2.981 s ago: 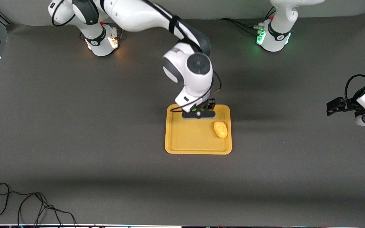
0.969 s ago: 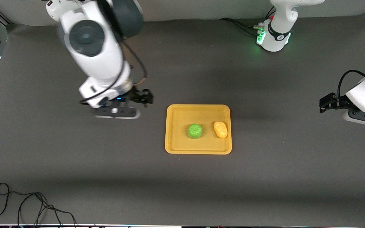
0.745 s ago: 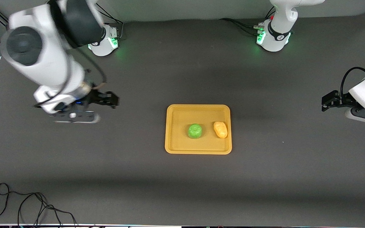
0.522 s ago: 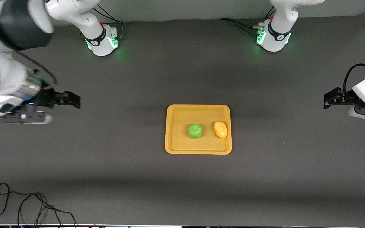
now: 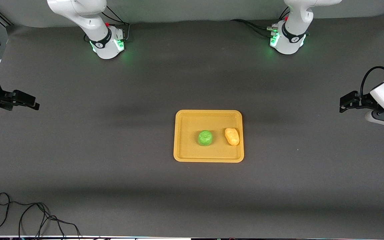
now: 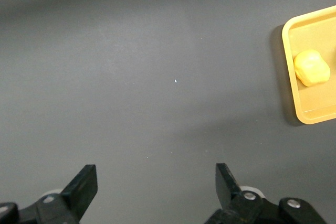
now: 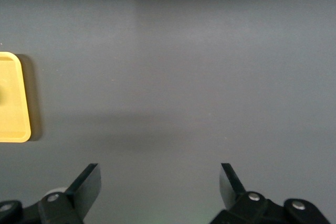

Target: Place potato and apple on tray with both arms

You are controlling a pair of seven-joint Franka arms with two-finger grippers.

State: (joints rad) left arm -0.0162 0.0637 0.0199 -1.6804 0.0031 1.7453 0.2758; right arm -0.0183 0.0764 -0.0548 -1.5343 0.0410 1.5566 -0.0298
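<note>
1. Tray (image 5: 208, 156) lies mid-table on the mat (image 5: 112, 160).
2. Apple (image 5: 205, 138) and potato (image 5: 232, 136) sit on the tray side by side, apart; potato toward the left arm's end.
3. Left gripper (image 5: 345, 104) hangs over bare mat at its end of the table, fingers (image 6: 84, 187) spread, empty.
4. Right gripper (image 5: 28, 101) hangs over the mat's other end, fingers (image 7: 86, 184) spread, empty.
5. Cable (image 5: 28, 216) lies at the mat's near edge.
</note>
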